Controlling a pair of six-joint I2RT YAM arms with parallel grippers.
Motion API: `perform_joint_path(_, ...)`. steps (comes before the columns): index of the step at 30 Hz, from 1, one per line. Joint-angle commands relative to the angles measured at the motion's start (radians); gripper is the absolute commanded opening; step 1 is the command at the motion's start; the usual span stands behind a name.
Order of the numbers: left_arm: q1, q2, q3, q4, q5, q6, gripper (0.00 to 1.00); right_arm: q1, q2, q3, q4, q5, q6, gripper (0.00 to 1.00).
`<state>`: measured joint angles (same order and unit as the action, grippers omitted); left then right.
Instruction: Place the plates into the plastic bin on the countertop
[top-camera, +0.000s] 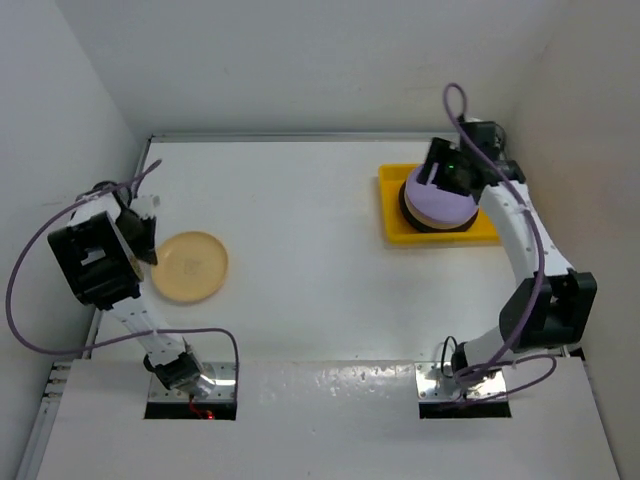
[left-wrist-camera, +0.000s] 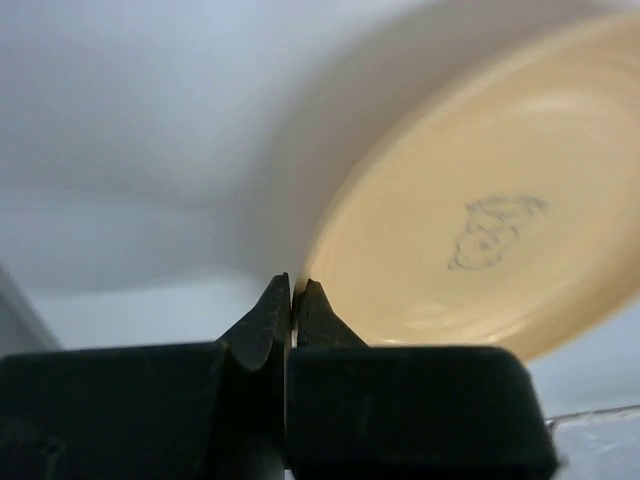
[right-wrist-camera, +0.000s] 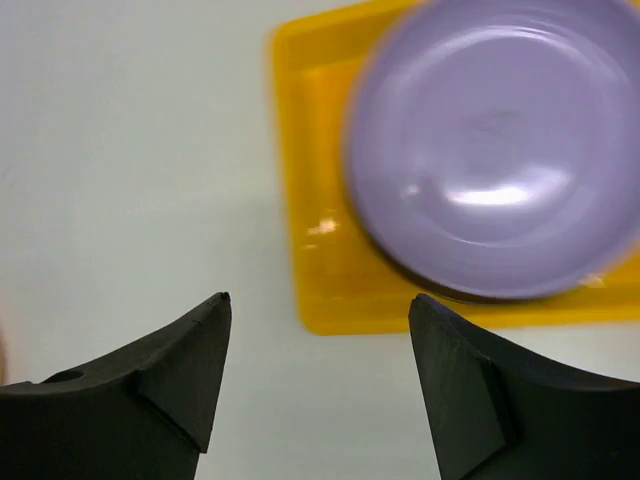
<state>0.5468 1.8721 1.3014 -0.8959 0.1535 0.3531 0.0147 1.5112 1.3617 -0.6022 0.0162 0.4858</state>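
Observation:
A tan-yellow plate (top-camera: 190, 266) lies at the left of the white countertop (top-camera: 300, 260). My left gripper (top-camera: 149, 250) is at its left rim. In the left wrist view the gripper (left-wrist-camera: 293, 285) is pinched shut on the rim of that plate (left-wrist-camera: 490, 230). The yellow plastic bin (top-camera: 391, 226) stands at the back right and holds a stack topped by a lilac plate (top-camera: 440, 205), with a dark rim beneath. My right gripper (top-camera: 437, 168) hovers over it, open and empty. In the right wrist view it (right-wrist-camera: 321, 297) hangs over the corner of the bin (right-wrist-camera: 310, 200), beside the lilac plate (right-wrist-camera: 490, 150).
White walls enclose the countertop on the left, back and right. The left arm's body stands close to the left wall (top-camera: 60, 150). A raised white ledge (top-camera: 320, 400) carries both arm bases at the near edge.

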Motion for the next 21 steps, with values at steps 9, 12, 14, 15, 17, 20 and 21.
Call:
perform_joint_path(9, -0.511, -0.062, 0.421, -0.021, 0.396, -0.124, 0.0, 0.49, 0.294, 0.212, 0.257, -0.228, -0.105, 0.79)
perform_joint_path(12, -0.55, -0.053, 0.47, -0.054, 0.405, -0.124, 0.0, 0.508, 0.343, 0.246, 0.268, -0.222, -0.079, 0.79)
perform_joint_path(14, -0.573, -0.053, 0.495, -0.054, 0.438, -0.124, 0.0, 0.508, 0.369, 0.232, 0.3, -0.211, -0.064, 0.77)
perform_joint_path(15, -0.582, -0.053, 0.495, -0.063, 0.439, -0.124, 0.0, 0.508, 0.382, 0.229, 0.308, -0.21, -0.061, 0.75)
perform_joint_path(17, -0.596, -0.053, 0.519, -0.072, 0.463, -0.124, 0.0, 0.507, 0.406, 0.22, 0.317, -0.209, -0.038, 0.71)
perform_joint_path(20, -0.605, -0.062, 0.53, -0.072, 0.527, -0.124, 0.0, 0.502, 0.419, 0.183, 0.373, -0.24, 0.006, 0.53)
perform_joint_path(21, -0.605, -0.062, 0.53, -0.081, 0.538, -0.124, 0.0, 0.504, 0.423, 0.174, 0.395, -0.243, 0.016, 0.42)
